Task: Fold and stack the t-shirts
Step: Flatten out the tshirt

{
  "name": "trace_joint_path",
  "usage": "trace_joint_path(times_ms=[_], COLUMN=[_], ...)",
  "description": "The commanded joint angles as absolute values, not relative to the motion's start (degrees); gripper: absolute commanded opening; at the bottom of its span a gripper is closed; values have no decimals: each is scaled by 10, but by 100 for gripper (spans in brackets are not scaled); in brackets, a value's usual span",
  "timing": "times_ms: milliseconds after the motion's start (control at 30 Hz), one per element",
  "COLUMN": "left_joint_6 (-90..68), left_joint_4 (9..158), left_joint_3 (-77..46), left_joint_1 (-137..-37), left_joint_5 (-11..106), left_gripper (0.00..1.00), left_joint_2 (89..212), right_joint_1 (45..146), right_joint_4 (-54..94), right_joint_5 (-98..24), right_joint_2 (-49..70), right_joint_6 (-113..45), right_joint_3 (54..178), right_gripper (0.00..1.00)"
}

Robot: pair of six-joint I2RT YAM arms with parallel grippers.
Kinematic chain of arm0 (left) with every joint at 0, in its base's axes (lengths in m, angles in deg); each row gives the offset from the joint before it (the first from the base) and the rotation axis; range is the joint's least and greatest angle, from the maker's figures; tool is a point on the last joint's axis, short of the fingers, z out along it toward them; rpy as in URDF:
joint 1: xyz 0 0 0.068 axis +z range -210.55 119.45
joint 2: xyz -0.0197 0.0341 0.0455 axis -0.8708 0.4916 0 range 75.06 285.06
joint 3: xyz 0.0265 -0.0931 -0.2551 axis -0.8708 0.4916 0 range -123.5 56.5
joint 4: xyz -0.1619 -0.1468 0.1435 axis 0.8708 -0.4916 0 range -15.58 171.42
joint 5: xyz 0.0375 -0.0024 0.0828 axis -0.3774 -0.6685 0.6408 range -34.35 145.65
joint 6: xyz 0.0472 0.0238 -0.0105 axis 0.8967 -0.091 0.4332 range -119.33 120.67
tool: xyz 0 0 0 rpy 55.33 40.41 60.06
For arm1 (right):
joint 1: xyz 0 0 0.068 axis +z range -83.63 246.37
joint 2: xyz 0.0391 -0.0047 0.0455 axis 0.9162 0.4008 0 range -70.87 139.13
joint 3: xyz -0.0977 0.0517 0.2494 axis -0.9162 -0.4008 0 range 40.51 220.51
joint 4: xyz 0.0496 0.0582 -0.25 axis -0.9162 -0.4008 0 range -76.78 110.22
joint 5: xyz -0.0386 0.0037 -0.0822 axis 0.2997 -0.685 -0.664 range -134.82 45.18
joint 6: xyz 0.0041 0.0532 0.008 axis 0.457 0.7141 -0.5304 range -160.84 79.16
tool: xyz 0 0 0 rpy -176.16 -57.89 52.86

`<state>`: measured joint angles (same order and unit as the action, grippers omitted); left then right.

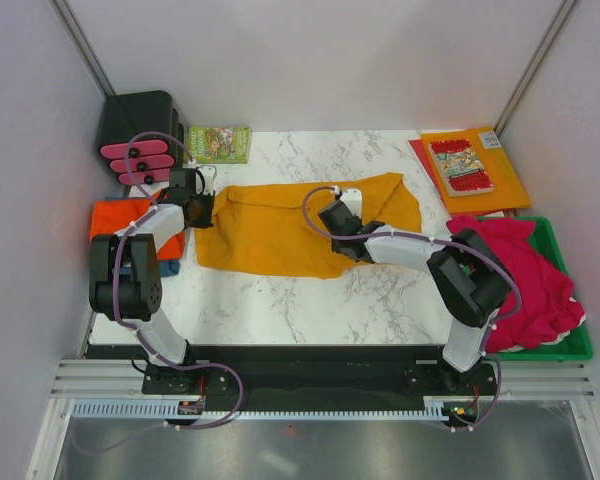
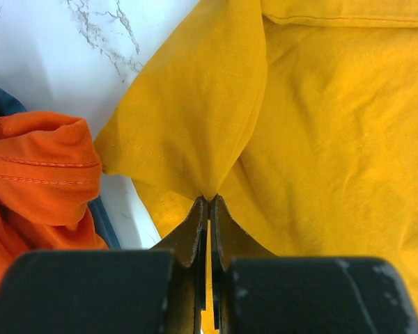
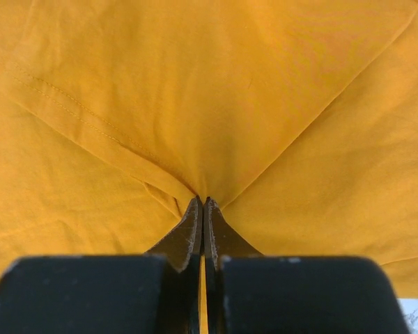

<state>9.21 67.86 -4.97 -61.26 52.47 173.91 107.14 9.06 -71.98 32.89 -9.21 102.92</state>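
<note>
Top view only: mustard shirt (image 1: 280, 228) spread across the worktop (image 1: 310, 300) centre, toward the far edge. Orange shirt (image 1: 130, 218) lies at the left edge over a blue shirt (image 1: 171, 267). Crimson shirts (image 1: 525, 280) heaped in a green tray (image 1: 540, 351) at the right edge.

Wrist views only: left gripper (image 2: 209, 200) jaws pinched tight on the mustard shirt's end nearest the left edge; right gripper (image 3: 202, 201) jaws pinched on its right-hand part. Cloth tents into radiating creases at each pinch; hem stitching visible.

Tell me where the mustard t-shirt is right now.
In the top external view, the mustard t-shirt lies mid-table, between the red-orange t-shirt at left and the crimson-pink shirts at right; the left pincer pinches its left edge, the right pincer its middle.
</note>
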Motion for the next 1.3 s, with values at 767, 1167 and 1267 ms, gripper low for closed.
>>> trace_joint_path(times_ms=[767, 1167, 1267], left_joint_6=[84, 77, 81], left_joint_4=[663, 642, 634], left_joint_3=[-69, -93, -117], left_joint_1=[-610, -610, -608], left_joint_5=[496, 491, 505], left_gripper=[2, 2, 2], left_joint_2=[1683, 1648, 1614], right_joint_1=[970, 940, 932], right_joint_4=[5, -22, -31], right_joint_5=[-745, -730, -747], right_joint_2=[138, 115, 94], right_joint_6=[-127, -162, -175], right_joint_3=[1068, 1127, 1134], right_gripper=[0, 0, 0])
